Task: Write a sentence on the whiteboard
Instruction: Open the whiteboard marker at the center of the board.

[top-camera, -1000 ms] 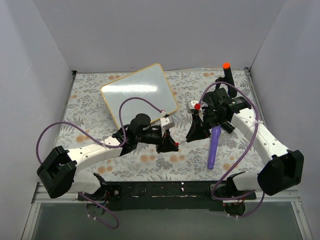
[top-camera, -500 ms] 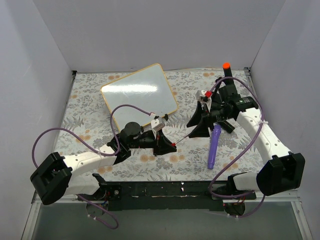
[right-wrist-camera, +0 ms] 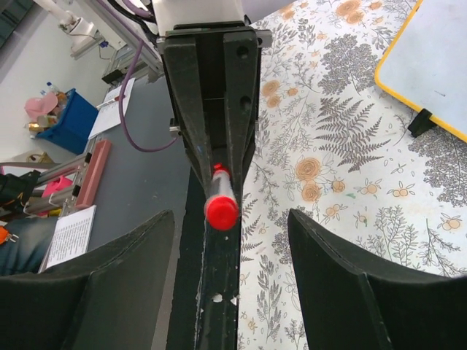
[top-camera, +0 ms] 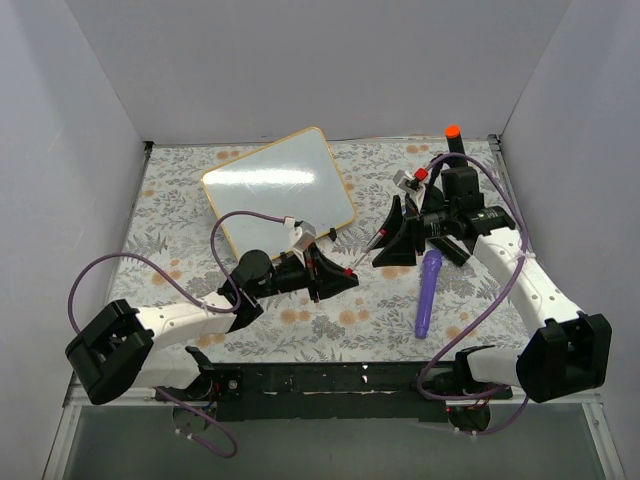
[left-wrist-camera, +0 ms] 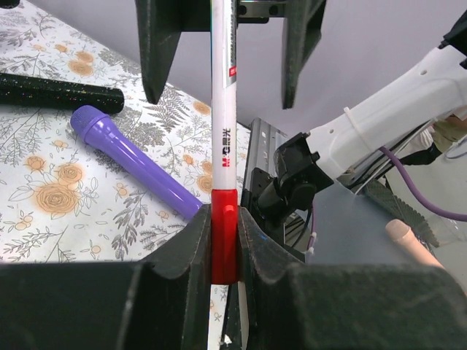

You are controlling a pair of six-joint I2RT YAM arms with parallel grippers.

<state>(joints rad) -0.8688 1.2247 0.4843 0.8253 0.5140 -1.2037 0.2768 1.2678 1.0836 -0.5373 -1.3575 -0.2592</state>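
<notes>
Spreads the right gripper (top-camera: 390, 238) off the marker (left-wrist-camera: 223, 131), leaving it pinched in the left gripper (top-camera: 338, 275) for the blank whiteboard (top-camera: 275, 185).

The clearest print runs lengthwise down the white barrel of the marker (left-wrist-camera: 223, 109), at the centre of the left wrist view. It is bold black and red lettering that looks like "M&G", with the rest too blurred to read. Higher on the barrel is a small red label (left-wrist-camera: 233, 71), its wording too small to read. At lower left of the right wrist view, a printed sheet (right-wrist-camera: 69, 237) carries illegible lines of text.
</notes>
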